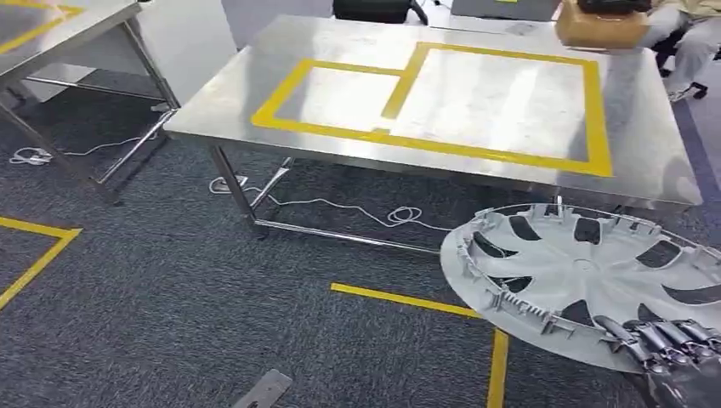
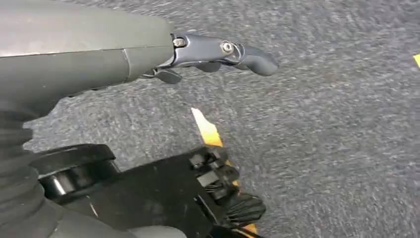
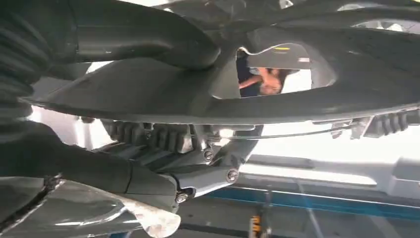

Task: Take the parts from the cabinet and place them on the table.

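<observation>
A grey plastic wheel cover point(image 1: 587, 280) with curved spokes hangs nearly flat at the lower right of the head view, in front of the steel table point(image 1: 221, 110). My right hand point(image 1: 672, 353) grips its near rim, fingers lying over the top. From the right wrist, the cover's underside point(image 3: 163, 94) fills about the upper half of the frame, with the hand's fingers point(image 3: 198, 163) clamped under its edge. The table top carries two yellow tape rectangles point(image 1: 595, 119) and is bare inside them. My left hand point(image 2: 213, 54) hangs over the grey carpet with a dark part in it, one finger stretched out.
A brown cardboard box point(image 1: 599, 25) sits at the table's far right corner, with a seated person point(image 1: 689, 34) behind it. A second steel table point(image 1: 59, 34) stands at the far left. White cables point(image 1: 340, 206) lie under the table. Yellow tape lines point(image 1: 408, 299) mark the carpet.
</observation>
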Tool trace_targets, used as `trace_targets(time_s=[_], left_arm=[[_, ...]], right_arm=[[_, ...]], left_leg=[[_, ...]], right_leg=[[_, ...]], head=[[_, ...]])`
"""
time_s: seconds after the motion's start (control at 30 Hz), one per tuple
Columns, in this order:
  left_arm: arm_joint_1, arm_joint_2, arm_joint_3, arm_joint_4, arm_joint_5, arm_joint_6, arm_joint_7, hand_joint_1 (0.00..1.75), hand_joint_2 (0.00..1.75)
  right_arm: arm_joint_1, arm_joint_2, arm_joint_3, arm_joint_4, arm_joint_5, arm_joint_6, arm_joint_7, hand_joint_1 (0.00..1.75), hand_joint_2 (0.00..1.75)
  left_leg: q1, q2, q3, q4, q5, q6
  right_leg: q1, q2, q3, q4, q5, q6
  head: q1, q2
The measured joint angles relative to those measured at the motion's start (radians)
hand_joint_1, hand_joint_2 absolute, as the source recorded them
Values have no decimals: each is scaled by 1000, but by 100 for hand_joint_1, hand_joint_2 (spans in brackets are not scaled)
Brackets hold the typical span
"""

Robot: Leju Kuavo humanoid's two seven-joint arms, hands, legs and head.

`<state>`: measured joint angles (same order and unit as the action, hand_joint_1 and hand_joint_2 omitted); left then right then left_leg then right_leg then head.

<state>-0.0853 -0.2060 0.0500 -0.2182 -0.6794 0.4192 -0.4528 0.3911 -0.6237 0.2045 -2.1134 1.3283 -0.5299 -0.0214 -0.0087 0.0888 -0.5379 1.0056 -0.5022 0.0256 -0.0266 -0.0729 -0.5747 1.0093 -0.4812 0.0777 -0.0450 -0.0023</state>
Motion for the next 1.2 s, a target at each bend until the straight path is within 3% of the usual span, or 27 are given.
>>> trace_targets(time_s=[0.03, 0.13, 0.17, 0.2, 0.27, 0.3, 0.33, 0.37, 0.4, 0.47, 0.5, 0.57, 0.6, 0.8, 1.2], left_arm=[[0, 0, 0, 0, 0, 0, 0, 0, 175], [-3, 0, 1, -1, 0, 2, 0, 0, 175], [-5, 0, 1, -2, 0, 2, -2, 0, 175], [-7, -2, 1, -2, -1, 2, -3, 0, 175], [-6, -1, 1, -2, -2, 2, -6, 0, 175], [-5, 0, 2, -2, -2, 2, -6, 0, 175], [-4, 1, 3, -2, -2, 2, -6, 0, 175], [-5, 1, 3, -2, -2, 2, -6, 0, 175], [-6, 1, 3, -2, -2, 2, -6, 0, 175], [-7, 2, 4, -2, -2, -1, 1, 0, 175], [-8, 8, 5, -2, -2, 0, 4, 0, 175], [-9, 6, 5, -2, -4, 0, 11, 0, 175], [-8, 6, 5, -2, -5, 2, 17, 0, 175], [-8, 6, 6, -2, -19, 15, 42, 0, 175], [-12, 6, 6, -2, -35, 22, 85, 0, 175]], right_arm=[[0, 2, -2, 0, 0, 0, 0, 175, 175], [0, 6, -6, 0, 0, 0, -5, 175, 175], [1, 8, -7, 0, -2, 0, -6, 175, 175], [-4, 8, -7, 0, -5, 1, -9, 175, 175], [-6, 12, -7, 3, 2, 1, -9, 175, 175], [-5, 14, -7, 6, 9, 2, -8, 175, 175], [-5, 15, -8, 8, 21, 3, -5, 175, 175], [-4, 16, -8, 10, 32, 5, -2, 175, 175], [-2, 17, -10, 11, 38, 5, 2, 175, 175], [2, 18, -13, 11, 47, 3, 9, 175, 175], [3, 20, -13, 13, 51, 3, 10, 175, 175], [5, 23, -13, 14, 56, 2, 11, 175, 175], [7, 24, -13, 14, 58, 2, 13, 175, 175], [10, 31, -13, 16, 75, -1, 31, 175, 175], [4, 39, -11, 21, 77, -1, 34, 175, 175]], left_leg=[[-2, 7, 1, 4, -1, -3], [0, 30, 6, 6, -6, -11], [6, -14, 4, 17, -21, -21], [10, -57, -15, 64, -56, -23], [10, -78, -86, 226, -134, -25], [10, -80, -120, 298, -157, -24], [9, -80, -136, 326, -155, -21], [8, -80, -130, 305, -129, -15], [5, -81, -109, 249, -88, -6], [-5, -93, -29, 69, 4, 23], [-9, -103, -10, 30, -2, 39], [-12, -101, -11, 12, 4, 27], [-9, -101, -11, 7, 3, -8], [-13, -102, -14, 10, 7, 4], [-14, -102, -14, 11, 7, 8]], right_leg=[[-2, 15, -4, 0, 4, -17], [-2, 45, -12, 7, 3, -36], [-4, 52, -11, 5, 6, -44], [-5, 59, -12, 5, 6, -50], [-3, 74, -14, 5, 7, -56], [-1, 84, -14, 5, 7, -58], [2, 92, -14, 5, 8, -59], [5, 100, -13, 5, 8, -59], [8, 106, -13, 5, 8, -59], [14, 116, -10, 5, 9, -60], [17, 118, -12, 6, 10, -58], [13, 122, -21, 8, 13, -52], [13, 122, -22, 12, 8, -57], [8, 121, -21, 4, 16, -44], [7, 121, -20, 3, 17, -42]], head=[[-5, 0], [-7, 0], [-9, 0], [-10, 0], [-12, 0], [-12, 0], [-11, 0], [-12, 0], [-11, 0], [-11, 0], [-8, 0], [-10, 0], [-11, 0], [-10, 0], [-10, 0]])
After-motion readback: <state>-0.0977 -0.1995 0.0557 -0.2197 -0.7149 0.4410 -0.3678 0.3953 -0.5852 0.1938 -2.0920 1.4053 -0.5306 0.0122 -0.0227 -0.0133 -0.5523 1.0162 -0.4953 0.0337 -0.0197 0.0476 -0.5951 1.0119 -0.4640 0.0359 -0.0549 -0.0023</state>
